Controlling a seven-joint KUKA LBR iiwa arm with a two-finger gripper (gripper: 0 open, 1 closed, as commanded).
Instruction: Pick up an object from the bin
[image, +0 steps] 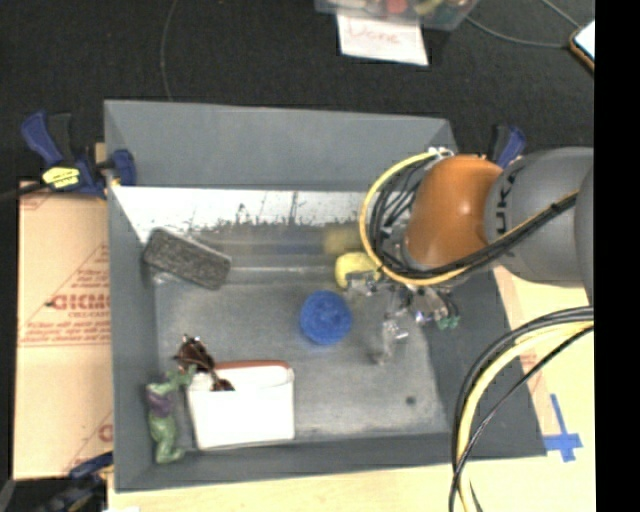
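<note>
Right of the middle of the grey bin (300, 150), the claw (391, 338) hangs low over bare floor, under the arm's orange cover (452, 212) and its looped cables (385, 215). Whether the claw is spread or pressed together I cannot tell, and nothing can be made out in its grip. Nearest to it, just to its left, lies a blue round fuzzy thing (325, 318). A small yellow lump (351, 267) sits near the back wall, close beside the wrist. Well apart, a grey block (186, 258) rests in the far left corner. At the near left, a white box (243, 404) lies beside a green toy figure (165, 425) and a dark brown scrap (193, 354).
</note>
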